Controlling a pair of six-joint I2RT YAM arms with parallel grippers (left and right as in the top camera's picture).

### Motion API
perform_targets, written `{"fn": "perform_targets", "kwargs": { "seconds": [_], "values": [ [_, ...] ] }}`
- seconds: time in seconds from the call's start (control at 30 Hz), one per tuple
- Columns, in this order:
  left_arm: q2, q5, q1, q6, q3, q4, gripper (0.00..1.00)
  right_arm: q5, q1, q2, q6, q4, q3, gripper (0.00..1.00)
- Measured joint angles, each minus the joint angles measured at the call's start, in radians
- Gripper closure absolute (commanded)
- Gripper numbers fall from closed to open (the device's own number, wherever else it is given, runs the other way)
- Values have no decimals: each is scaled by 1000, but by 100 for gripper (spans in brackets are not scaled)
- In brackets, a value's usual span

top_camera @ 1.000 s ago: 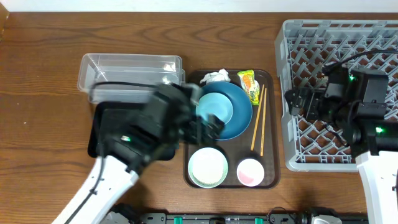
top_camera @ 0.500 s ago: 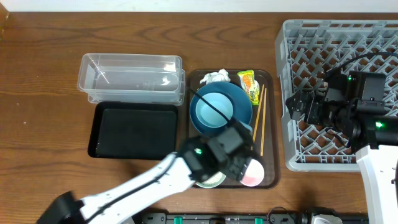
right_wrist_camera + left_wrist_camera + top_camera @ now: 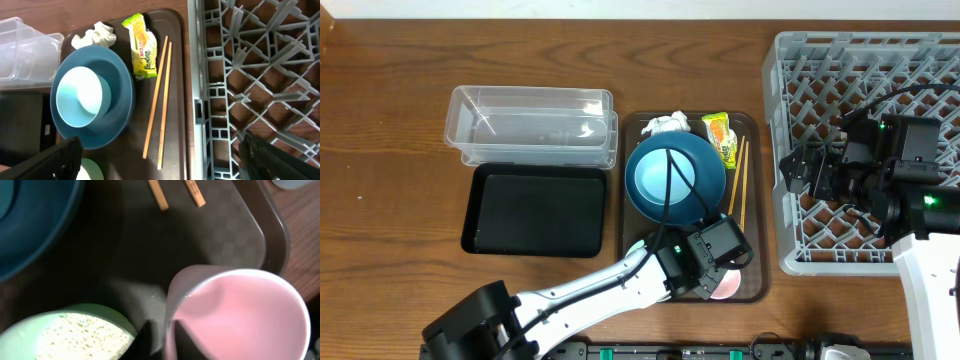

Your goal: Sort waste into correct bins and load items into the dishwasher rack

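Rack (image 3: 800, 60): empty.
Unbinned: tissue (image 3: 665, 124), wrapper (image 3: 720, 135), both on tray (image 3: 754, 220).
Left gripper (image 3: 160, 342): at pink cup (image 3: 240, 320); jaw state unclear.
Right gripper (image 3: 798, 172): jaws spread, holding nothing.

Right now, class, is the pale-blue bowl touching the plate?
Touching. The right wrist view shows the pale-blue bowl sitting inside the plate, ringed by its rim.
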Motion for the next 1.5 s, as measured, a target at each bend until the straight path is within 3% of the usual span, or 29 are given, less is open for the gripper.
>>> {"fn": "perform_targets", "kwargs": {
  "seconds": [0.23, 0.43, 0.67, 0.83, 1.07, 1.23, 1.5],
  "values": [
    [-64, 0, 32, 1, 57, -80, 94, 0, 0, 0, 0, 0, 0, 1],
    [-262, 152, 269, 1, 151, -135, 94, -40, 0, 0, -11, 14, 0, 1],
    [-359, 617, 721, -3, 160, -52, 94, -366, 2, 1, -134, 104, 1, 1],
    [-330, 975, 893, -3, 159, 16, 94, -616, 40, 1, -175, 216, 2, 1],
    [-299, 1231, 934, -6, 159, 74, 94, -777, 213, -1, -185, 370, 2, 1],
    [-299, 1318, 941, -17, 159, 77, 94, -867, 307, 1, -205, 476, 2, 1],
    [-299, 1374, 940, -19, 159, 77, 94, -923, 340, 1, -212, 517, 2, 4]
  ]
}}
